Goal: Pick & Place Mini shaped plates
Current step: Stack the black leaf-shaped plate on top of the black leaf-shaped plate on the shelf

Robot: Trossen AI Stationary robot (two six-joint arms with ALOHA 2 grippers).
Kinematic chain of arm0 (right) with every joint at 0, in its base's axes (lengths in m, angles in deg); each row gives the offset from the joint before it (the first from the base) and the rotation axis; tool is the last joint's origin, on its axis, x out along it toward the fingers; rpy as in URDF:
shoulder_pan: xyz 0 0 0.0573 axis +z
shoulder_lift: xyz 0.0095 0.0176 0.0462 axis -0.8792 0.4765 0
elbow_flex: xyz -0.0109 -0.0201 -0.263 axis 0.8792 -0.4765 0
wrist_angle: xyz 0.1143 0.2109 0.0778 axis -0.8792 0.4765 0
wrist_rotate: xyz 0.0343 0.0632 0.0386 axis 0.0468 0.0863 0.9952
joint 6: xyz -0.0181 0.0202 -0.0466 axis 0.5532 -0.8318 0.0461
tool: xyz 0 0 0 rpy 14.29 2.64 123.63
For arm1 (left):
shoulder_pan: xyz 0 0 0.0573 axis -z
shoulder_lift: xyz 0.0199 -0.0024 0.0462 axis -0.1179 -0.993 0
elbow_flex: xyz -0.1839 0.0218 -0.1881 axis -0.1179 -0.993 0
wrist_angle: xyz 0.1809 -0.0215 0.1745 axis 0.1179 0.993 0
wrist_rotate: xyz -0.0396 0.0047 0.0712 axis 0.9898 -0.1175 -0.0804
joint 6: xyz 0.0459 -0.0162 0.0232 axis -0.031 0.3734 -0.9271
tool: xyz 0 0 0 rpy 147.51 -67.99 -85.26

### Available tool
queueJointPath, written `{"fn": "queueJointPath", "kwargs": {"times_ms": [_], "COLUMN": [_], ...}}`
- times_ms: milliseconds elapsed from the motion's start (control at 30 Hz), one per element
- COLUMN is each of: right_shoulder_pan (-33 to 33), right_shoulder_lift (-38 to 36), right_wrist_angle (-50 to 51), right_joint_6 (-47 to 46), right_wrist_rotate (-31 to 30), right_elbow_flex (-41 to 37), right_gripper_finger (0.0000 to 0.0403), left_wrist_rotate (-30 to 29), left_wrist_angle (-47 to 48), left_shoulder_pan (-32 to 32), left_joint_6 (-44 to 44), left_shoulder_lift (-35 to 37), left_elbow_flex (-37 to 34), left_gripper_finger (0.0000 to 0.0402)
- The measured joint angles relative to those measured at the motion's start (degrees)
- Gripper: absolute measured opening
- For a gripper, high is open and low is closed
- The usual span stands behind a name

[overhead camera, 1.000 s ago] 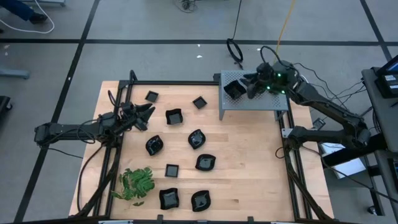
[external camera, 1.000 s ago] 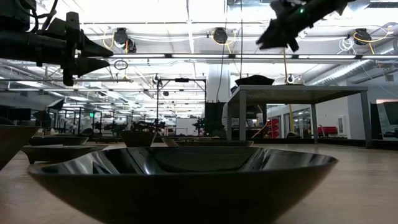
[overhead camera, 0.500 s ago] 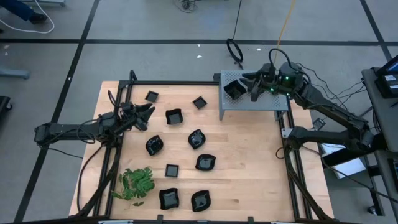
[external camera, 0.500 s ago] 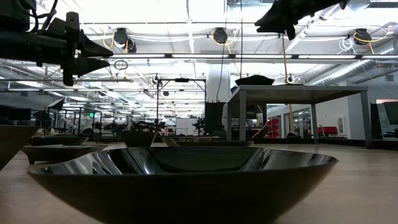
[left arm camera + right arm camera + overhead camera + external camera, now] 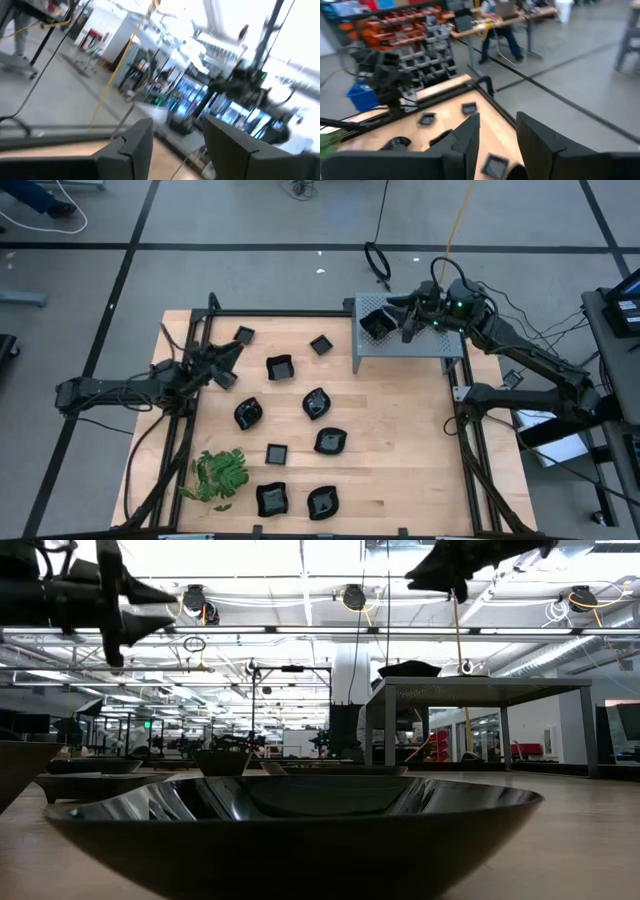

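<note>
Ten black plates show on the wooden table (image 5: 400, 430) from above, and one more sits on the grey box (image 5: 420, 345). Nearest the front edge lie two plates side by side (image 5: 271, 499) (image 5: 322, 502), with a green sprig (image 5: 220, 474) just to their left. Behind them come a small square plate (image 5: 276, 452) and a rounded one (image 5: 330, 441), then two more rounded ones (image 5: 247, 412) (image 5: 316, 402). Farther back sits a larger square plate (image 5: 279, 366), and beyond it two small squares (image 5: 243, 335) (image 5: 320, 344) near the table's far edge. From table height, one plate (image 5: 300, 815) fills the foreground, the box (image 5: 485, 690) standing well behind it.

The left gripper (image 5: 232, 354) hangs above the table's left side, near the far-left small square, its fingers (image 5: 132, 145) spread and empty. The right gripper (image 5: 398, 315) hovers over the box at the far right corner, just beside the plate (image 5: 375, 326) resting on the box top; its fingers (image 5: 467, 137) stand apart with nothing between them.
</note>
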Motion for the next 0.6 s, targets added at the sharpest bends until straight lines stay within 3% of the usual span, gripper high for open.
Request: {"fn": "queueJointPath", "kwargs": {"times_ms": [200,600], "right_shoulder_pan": [3.46,11.08], "right_shoulder_lift": [2.95,6.50], "right_wrist_angle": [-7.68,-3.35], "right_joint_6": [1.75,8.46], "right_wrist_rotate": [5.00,3.39], "right_elbow_flex": [0.00,0.00], "right_gripper_finger": [0.0114,0.0114], "left_wrist_rotate": [0.22,3.36], "left_wrist_angle": [-8.19,-9.48], "left_shoulder_pan": [-0.02,0.04], "left_joint_6": [0.43,2.11], "left_shoulder_lift": [0.02,0.01], "left_elbow_flex": [0.00,0.00], "left_gripper_finger": [0.0173,0.0173]}}
